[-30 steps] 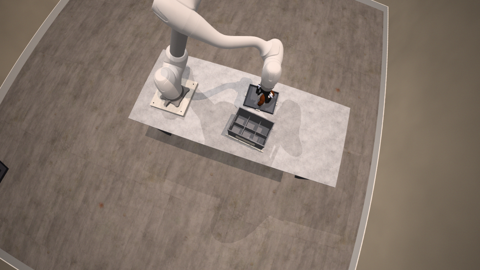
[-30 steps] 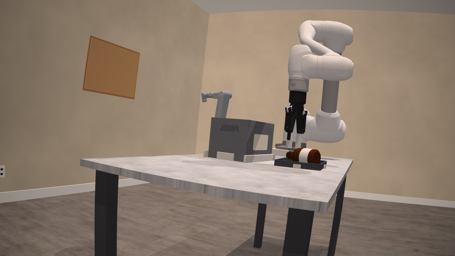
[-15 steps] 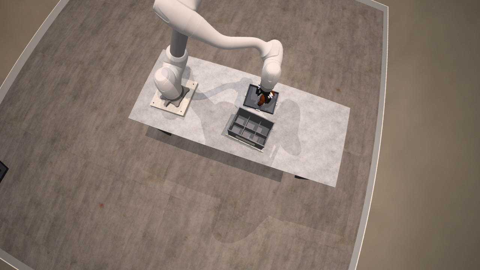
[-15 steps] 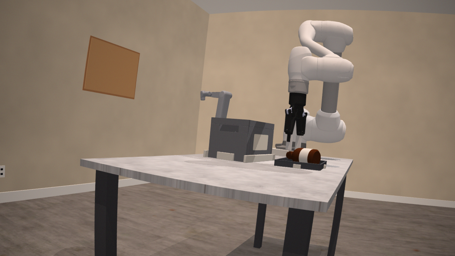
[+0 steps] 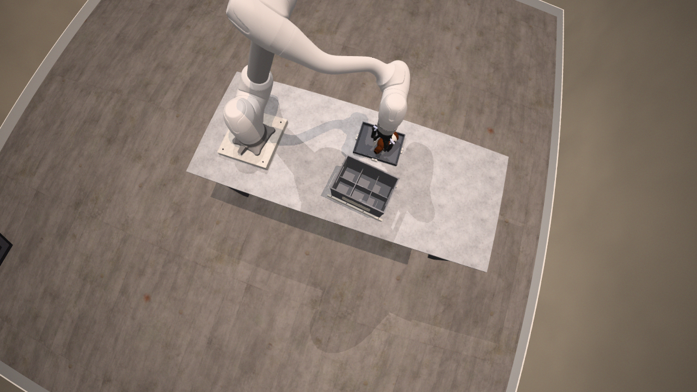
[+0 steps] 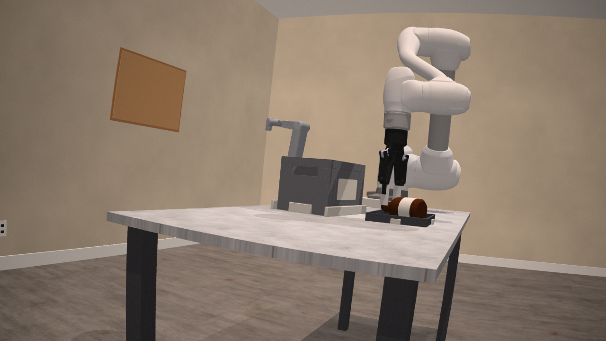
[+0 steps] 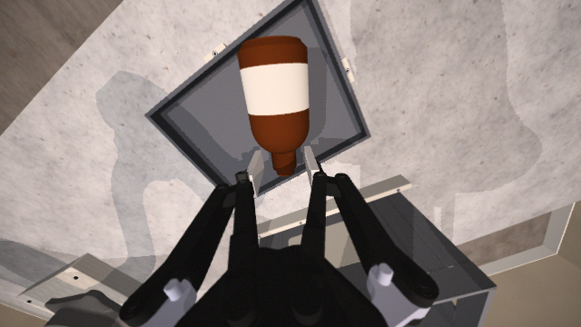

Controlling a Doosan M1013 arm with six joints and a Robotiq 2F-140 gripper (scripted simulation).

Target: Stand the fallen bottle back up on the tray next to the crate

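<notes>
A brown bottle (image 7: pixel 274 95) with a white label lies on its side on the dark tray (image 7: pixel 213 123), its neck pointing toward me. My gripper (image 7: pixel 283 157) points down over the neck end. Its fingers stand partly open on either side of the neck, with a gap on each side, holding nothing. In the side view the fingertips (image 6: pixel 387 192) are just above the neck of the bottle (image 6: pixel 404 207), which rests on the tray (image 6: pixel 399 219). From above, the gripper (image 5: pixel 385 139) covers most of the bottle over the tray (image 5: pixel 365 141).
The grey crate (image 5: pixel 362 186) with several open compartments stands right next to the tray; it also shows in the side view (image 6: pixel 322 184). The arm's base plate (image 5: pixel 250 141) is at the table's far end. A small grey arm (image 6: pixel 292 135) stands behind the crate.
</notes>
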